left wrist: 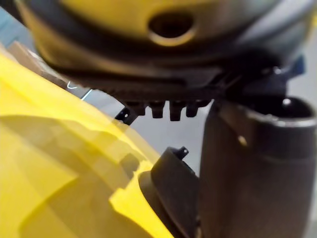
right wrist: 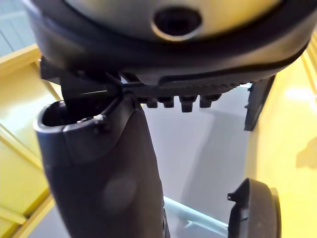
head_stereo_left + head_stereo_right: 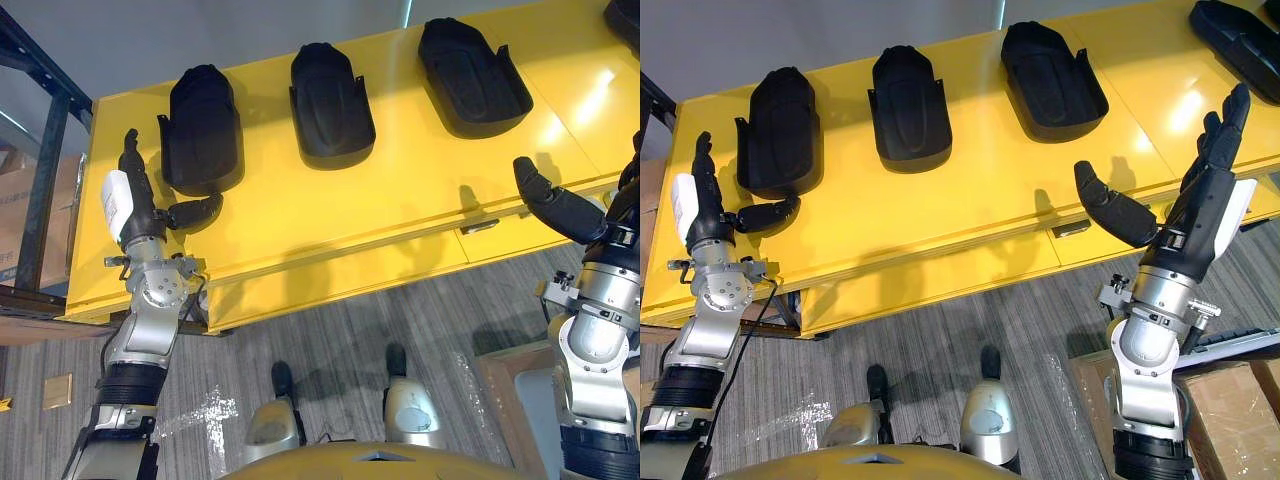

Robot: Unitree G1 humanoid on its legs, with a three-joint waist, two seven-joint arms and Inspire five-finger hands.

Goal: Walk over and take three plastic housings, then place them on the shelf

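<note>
1. A glossy yellow desk (image 3: 400, 190) carries three black moulded plastic housings in a row along its far part, well apart from each other: the left housing (image 3: 200, 125), the middle housing (image 3: 330, 100) and the right housing (image 3: 470, 75).
2. A fourth black housing (image 3: 1240, 35) lies at the desk's far right corner.
3. The dark left hand (image 3: 140, 215) is over the desk's near left edge. Its fingers (image 3: 130, 160) are straight and apart from the thumb (image 3: 195, 212), which points right, just beside the left housing's near edge. It holds nothing.
4. The dark right hand (image 3: 1205, 215) is raised over the desk's near right edge, fingers (image 3: 1225, 120) straight, thumb spread left, holding nothing.
5. A brown cardboard box (image 3: 1230, 400) sits on the grey striped floor (image 3: 400, 320), near right.
</note>
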